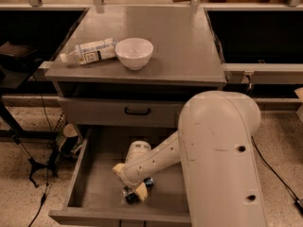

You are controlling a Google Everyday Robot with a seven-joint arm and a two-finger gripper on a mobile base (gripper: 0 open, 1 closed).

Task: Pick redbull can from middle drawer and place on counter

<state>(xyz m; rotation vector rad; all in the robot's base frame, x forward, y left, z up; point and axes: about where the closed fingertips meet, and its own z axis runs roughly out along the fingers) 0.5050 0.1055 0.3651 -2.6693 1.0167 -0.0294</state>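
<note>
The redbull can lies on its side on the floor of the open middle drawer, near its front middle; its dark blue body and silver end show. My gripper hangs low inside the drawer right over the can, open, with one cream fingertip on the can's far left and the other in front of it, covering part of the can. I cannot tell whether the fingertips touch it. The counter is the grey metal top above.
A white bowl and a white-labelled plastic bottle lying on its side sit on the counter's left part. A shut drawer front with a black handle is above the open drawer. My large white arm covers the drawer's right side.
</note>
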